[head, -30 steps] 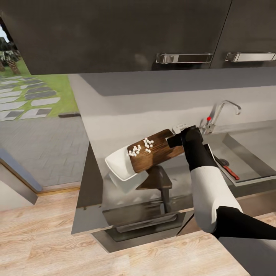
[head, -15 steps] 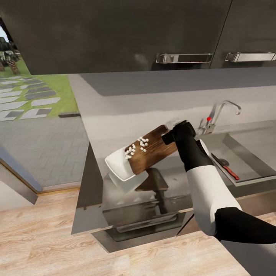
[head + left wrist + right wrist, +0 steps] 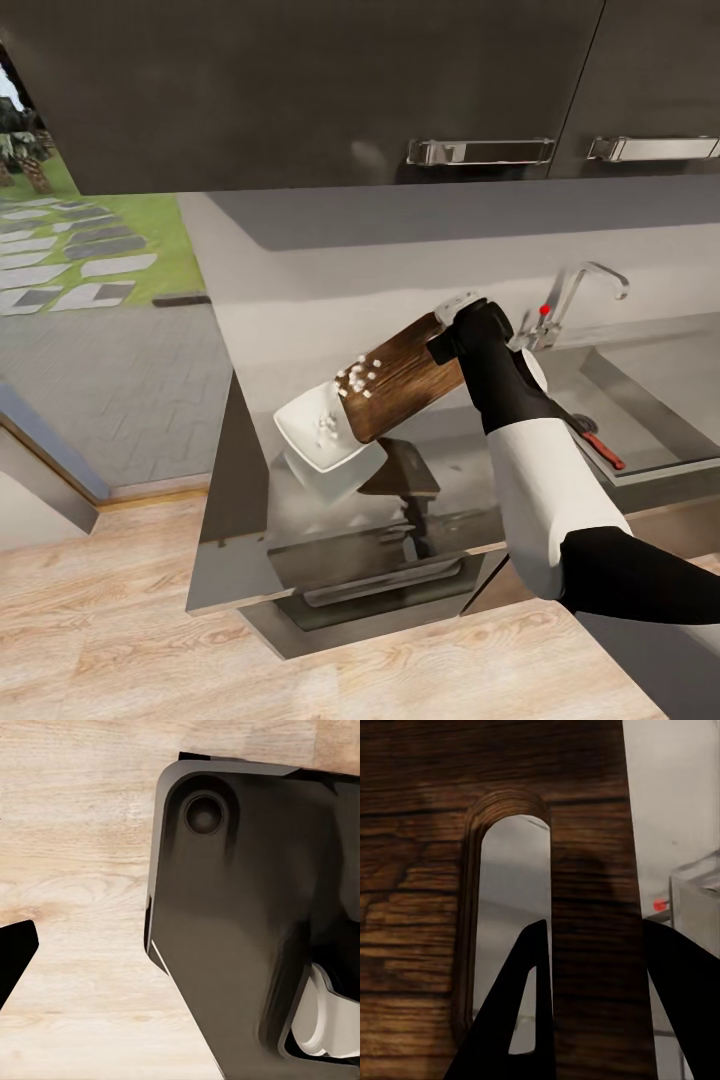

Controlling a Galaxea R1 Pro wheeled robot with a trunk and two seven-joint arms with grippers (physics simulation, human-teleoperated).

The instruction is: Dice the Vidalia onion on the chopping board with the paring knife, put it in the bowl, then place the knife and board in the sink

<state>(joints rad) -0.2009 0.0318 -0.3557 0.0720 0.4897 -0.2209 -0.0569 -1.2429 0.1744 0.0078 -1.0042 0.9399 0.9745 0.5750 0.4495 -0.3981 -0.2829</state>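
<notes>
My right gripper [image 3: 457,318] is shut on the handle end of the chopping board [image 3: 402,375], holding it tilted down toward the white bowl [image 3: 308,445]. White diced onion pieces [image 3: 357,377] cluster at the board's lower end, and a few lie in the bowl. In the right wrist view, dark fingers [image 3: 521,1020] clamp the strip of board [image 3: 420,870] beside the handle slot. The paring knife [image 3: 603,450], with its red handle, lies in the steel sink [image 3: 655,395], its blade partly behind my arm. One left fingertip [image 3: 15,954] shows over the wooden floor.
The bowl sits on the glossy countertop [image 3: 300,330] near its left end. The chrome tap [image 3: 580,285] with red knob stands just behind my right wrist. Dark wall cabinets [image 3: 350,90] hang overhead. In the left wrist view, my own dark base [image 3: 240,930] is below.
The right gripper raised the board's handle end, so the board tilts more steeply. The diced onion slid down toward the lower edge, and some pieces dropped into the bowl.
</notes>
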